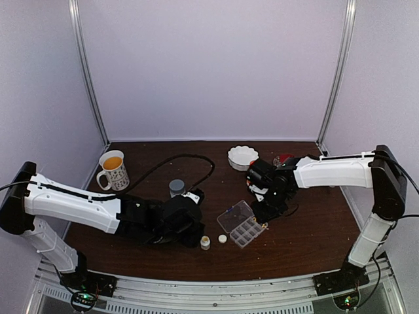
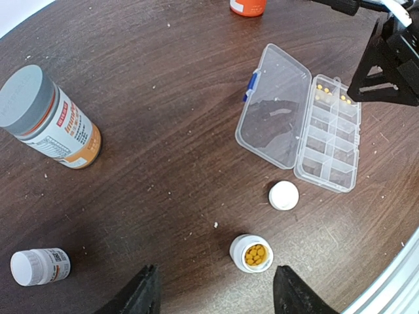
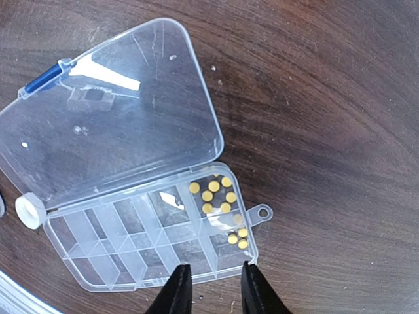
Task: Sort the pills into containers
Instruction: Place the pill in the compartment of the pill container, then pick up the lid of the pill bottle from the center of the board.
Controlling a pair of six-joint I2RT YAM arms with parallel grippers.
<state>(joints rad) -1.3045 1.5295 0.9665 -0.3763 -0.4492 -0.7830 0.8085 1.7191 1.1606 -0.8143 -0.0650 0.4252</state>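
Observation:
The clear pill box (image 3: 131, 242) lies open on the dark table, its lid (image 3: 111, 104) folded back. Several small yellow pills (image 3: 215, 193) lie in one end cell and three more pills (image 3: 238, 237) in the cell beside it; the other cells look bare. My right gripper (image 3: 217, 293) hovers open at the box's near edge by those cells, nothing between its fingers. My left gripper (image 2: 219, 294) is open, with a small uncapped white bottle (image 2: 252, 254) full of yellow pills standing just ahead of it. From above, the pill box (image 1: 240, 223) sits between both grippers.
The bottle's white cap (image 2: 283, 195) lies beside the box. A grey-capped labelled bottle (image 2: 49, 121) and a small capped white bottle (image 2: 39, 267) are to the left, an orange bottle (image 2: 247, 6) at the back. A mug (image 1: 114, 170) and a white bowl (image 1: 243, 157) stand farther back.

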